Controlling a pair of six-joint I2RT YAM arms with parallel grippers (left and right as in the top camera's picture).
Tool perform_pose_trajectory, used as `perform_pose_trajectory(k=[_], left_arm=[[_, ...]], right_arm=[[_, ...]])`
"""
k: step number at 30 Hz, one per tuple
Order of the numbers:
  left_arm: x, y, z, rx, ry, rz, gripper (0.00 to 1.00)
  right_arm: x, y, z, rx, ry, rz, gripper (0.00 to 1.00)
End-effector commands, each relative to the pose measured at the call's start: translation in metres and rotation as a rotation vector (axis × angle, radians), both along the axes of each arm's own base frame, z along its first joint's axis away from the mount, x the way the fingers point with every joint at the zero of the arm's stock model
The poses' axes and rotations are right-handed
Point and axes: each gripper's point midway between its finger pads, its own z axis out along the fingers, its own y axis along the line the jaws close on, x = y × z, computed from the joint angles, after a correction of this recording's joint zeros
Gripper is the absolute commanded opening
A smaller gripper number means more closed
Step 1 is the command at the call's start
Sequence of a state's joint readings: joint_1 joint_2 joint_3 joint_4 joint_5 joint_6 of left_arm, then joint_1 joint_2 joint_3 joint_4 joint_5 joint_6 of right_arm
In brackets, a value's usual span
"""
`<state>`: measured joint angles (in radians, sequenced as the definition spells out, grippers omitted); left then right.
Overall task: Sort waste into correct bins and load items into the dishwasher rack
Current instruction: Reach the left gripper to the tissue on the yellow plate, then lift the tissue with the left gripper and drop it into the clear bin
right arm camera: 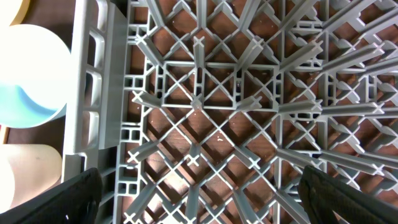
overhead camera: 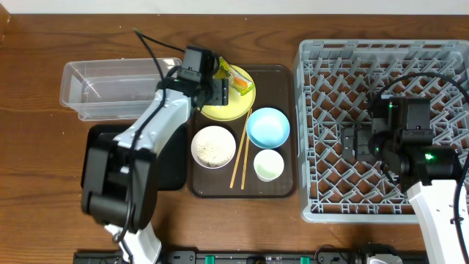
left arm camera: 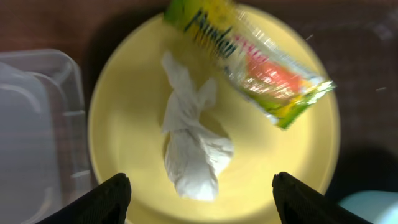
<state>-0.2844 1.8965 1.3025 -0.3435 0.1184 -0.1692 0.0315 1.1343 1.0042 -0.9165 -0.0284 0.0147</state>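
Note:
My left gripper (overhead camera: 218,89) (left arm camera: 199,182) is open and hovers just above the yellow plate (overhead camera: 227,111) (left arm camera: 124,124). A crumpled white tissue (left arm camera: 194,146) lies on the plate between the fingers, untouched. The yellow-green wrapper (overhead camera: 239,79) (left arm camera: 261,59) lies on the plate's far side. My right gripper (overhead camera: 349,139) (right arm camera: 200,180) is open and empty above the grey rack's (overhead camera: 381,55) lattice floor (right arm camera: 205,99). The white-pinkish bowl (overhead camera: 213,145) holds rice. The light-blue bowl (overhead camera: 268,126) (right arm camera: 25,74), the pale cup (overhead camera: 268,164) and the chopsticks (overhead camera: 242,150) sit on the brown tray (overhead camera: 242,194).
The clear tub (overhead camera: 110,88) (left arm camera: 31,124) stands left of the plate. The black tray (overhead camera: 174,167) lies in front of it, mostly under my left arm. The rack's left wall (right arm camera: 93,81) stands between my right gripper and the bowls.

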Motion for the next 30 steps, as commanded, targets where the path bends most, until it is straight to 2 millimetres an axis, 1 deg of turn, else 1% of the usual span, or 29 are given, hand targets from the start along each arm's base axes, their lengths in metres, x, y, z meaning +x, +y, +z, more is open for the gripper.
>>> perform_pose_trajectory(k=[1, 5, 7, 8, 11, 12, 13, 15, 16, 18, 20, 22, 24, 26, 28, 30], left_arm=[[0.006, 0.003, -0.013, 0.028, 0.007, 0.021, 0.74], [0.006, 0.003, -0.036, 0.039, 0.044, 0.021, 0.72], [0.006, 0.003, -0.042, 0.041, 0.053, 0.021, 0.67], [0.005, 0.003, -0.045, 0.043, 0.059, 0.021, 0.62], [0.004, 0.001, -0.046, 0.034, 0.064, 0.016, 0.42], [0.004, 0.000, -0.045, 0.027, 0.063, 0.012, 0.32], [0.005, 0.000, -0.044, 0.026, 0.060, 0.012, 0.25], [0.005, 0.000, -0.040, 0.024, 0.053, 0.012, 0.14], [0.006, -0.001, -0.035, 0.021, 0.044, 0.012, 0.11], [0.008, -0.001, -0.020, 0.011, 0.010, 0.012, 0.08], [0.011, -0.001, 0.003, -0.002, -0.034, 0.016, 0.07], [0.012, 0.005, 0.033, -0.007, -0.093, 0.040, 0.06], [0.013, 0.024, 0.062, 0.010, -0.148, 0.127, 0.06], [0.012, 0.052, 0.087, 0.040, -0.198, 0.249, 0.06], [0.010, 0.077, 0.103, 0.045, -0.224, 0.367, 0.06], [0.007, 0.101, 0.109, 0.027, -0.227, 0.494, 0.06]], right_arm=[[0.005, 0.004, 0.009, 0.010, -0.027, 0.005, 0.99], [0.005, 0.004, 0.009, 0.010, -0.027, 0.005, 0.99], [0.005, 0.004, 0.009, 0.010, -0.028, 0.005, 0.99], [0.005, 0.004, 0.009, 0.010, -0.028, 0.005, 0.99], [0.005, 0.004, 0.009, 0.010, -0.027, 0.005, 0.99], [0.005, 0.004, 0.009, 0.010, -0.027, 0.005, 0.99], [0.005, 0.004, 0.009, 0.010, -0.028, 0.005, 0.99], [0.005, 0.004, 0.010, 0.010, -0.030, 0.005, 0.99], [0.005, 0.004, 0.010, 0.010, -0.030, 0.005, 0.99], [0.005, 0.004, 0.010, 0.010, -0.030, 0.005, 0.99], [0.005, 0.004, 0.010, 0.010, -0.030, 0.005, 0.99], [0.006, 0.004, 0.010, 0.010, -0.031, 0.005, 0.99], [0.006, 0.003, 0.010, 0.010, -0.031, 0.005, 0.99], [0.006, 0.004, 0.010, 0.010, -0.031, 0.005, 0.99], [0.006, 0.004, 0.010, 0.010, -0.031, 0.005, 0.99], [0.006, 0.004, 0.010, 0.010, -0.031, 0.005, 0.99]])
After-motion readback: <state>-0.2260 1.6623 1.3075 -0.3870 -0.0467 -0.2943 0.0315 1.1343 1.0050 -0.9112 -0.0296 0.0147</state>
